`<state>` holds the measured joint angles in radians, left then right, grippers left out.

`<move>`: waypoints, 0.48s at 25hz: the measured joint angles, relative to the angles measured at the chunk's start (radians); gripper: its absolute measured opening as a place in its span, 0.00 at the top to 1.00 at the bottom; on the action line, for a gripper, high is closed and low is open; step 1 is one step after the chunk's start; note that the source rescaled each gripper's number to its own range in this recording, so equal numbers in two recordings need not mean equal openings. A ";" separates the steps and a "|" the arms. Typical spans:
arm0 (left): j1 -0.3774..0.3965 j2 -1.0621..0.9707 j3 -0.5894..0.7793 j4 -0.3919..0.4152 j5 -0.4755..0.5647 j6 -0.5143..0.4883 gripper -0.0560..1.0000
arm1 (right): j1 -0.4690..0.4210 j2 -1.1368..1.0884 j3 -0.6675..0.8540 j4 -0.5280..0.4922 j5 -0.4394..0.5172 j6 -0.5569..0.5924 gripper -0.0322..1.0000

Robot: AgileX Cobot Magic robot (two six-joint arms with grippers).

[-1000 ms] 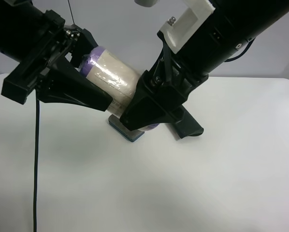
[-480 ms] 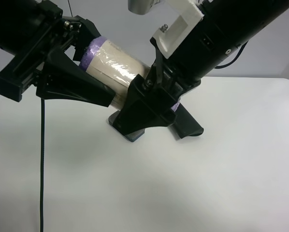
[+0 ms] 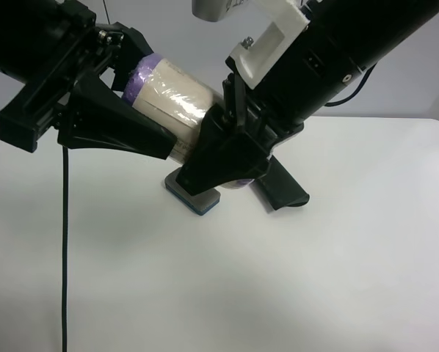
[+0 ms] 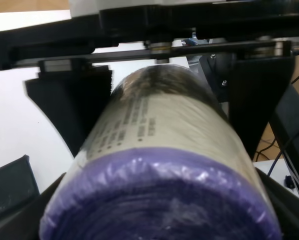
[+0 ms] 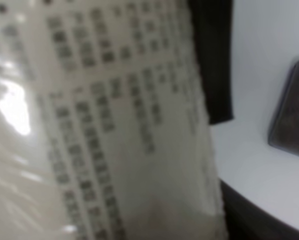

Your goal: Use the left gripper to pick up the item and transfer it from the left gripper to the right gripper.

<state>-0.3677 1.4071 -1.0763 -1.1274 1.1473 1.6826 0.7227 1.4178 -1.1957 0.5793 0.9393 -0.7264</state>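
Closing in since half a second ago, the right gripper (image 3: 227, 158) has drawn its near finger up against the item (image 3: 172, 99), uncovering the eraser block (image 3: 194, 198) on the table (image 3: 337, 279). Its jaws seem clamped on the item's lower end, though the far finger is hidden. The left gripper (image 3: 150, 99) grips the upper, purple-capped end. The item hangs tilted in the air between both claws, above the block and near a dark case (image 3: 282, 192).

Rows of small dark print run along the cream-beige cylindrical canister with purple ends (image 4: 159, 135); every line is too blurred to read.
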 joint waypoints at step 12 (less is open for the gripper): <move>0.000 -0.001 -0.001 -0.006 -0.056 -0.065 0.65 | 0.000 0.000 0.000 -0.009 -0.012 -0.001 0.94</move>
<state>-0.3681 1.4056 -1.0774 -1.1336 1.0918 1.6172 0.7227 1.4178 -1.1957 0.5704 0.9278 -0.7271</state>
